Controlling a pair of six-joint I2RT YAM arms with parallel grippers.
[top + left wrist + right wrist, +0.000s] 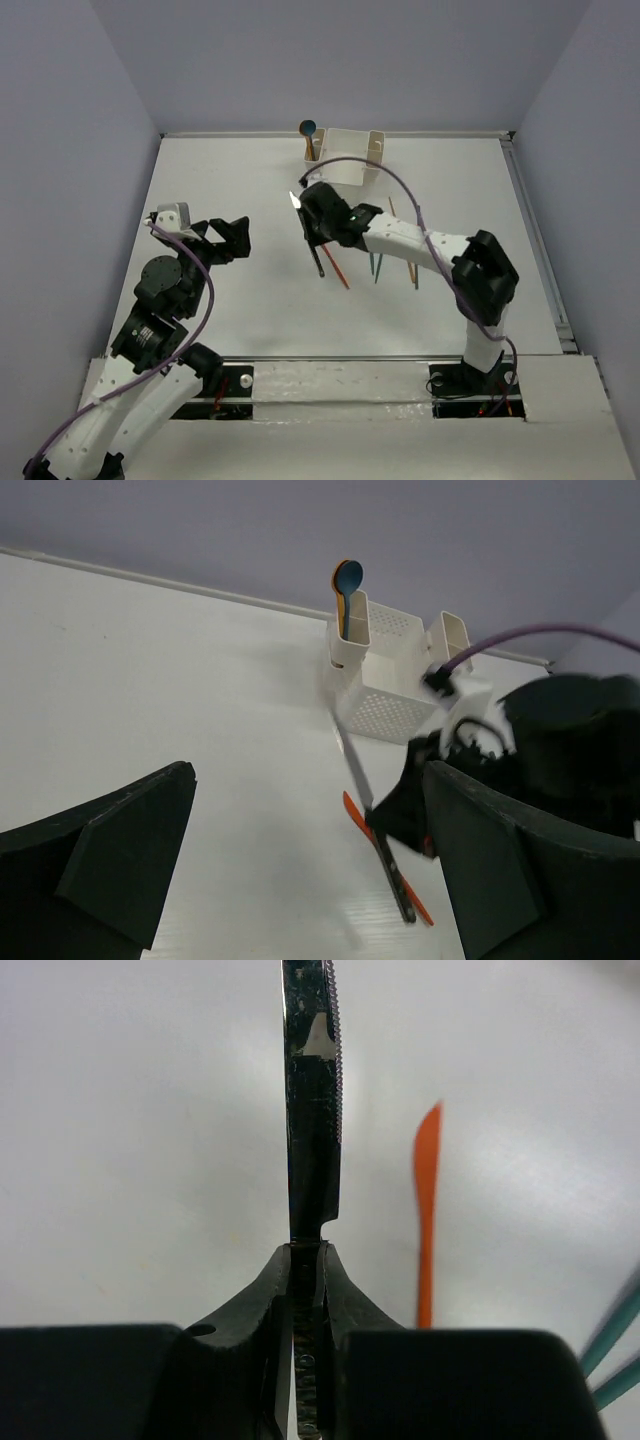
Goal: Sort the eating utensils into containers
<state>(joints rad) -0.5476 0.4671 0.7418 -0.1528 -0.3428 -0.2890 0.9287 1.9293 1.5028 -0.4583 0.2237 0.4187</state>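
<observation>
One dark grey knife (pixel 312 1110) we see clamped in the right pincer (pixel 305 1252), near the white caddy (pixel 345 162). Left pincer (pixel 238 240) stands apart over the desk (pixel 260 320).

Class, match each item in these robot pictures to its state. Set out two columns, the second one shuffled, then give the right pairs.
Column one:
1. dark knife
2. orange utensil
3. blue spoon
4. left jaws

Column two:
A. standing in the caddy's side compartment
B. open, holding nothing
C. lying flat on the table
D. clamped in the right jaws

Pairs: 1-D, 2-C, 3-A, 4-B.
</observation>
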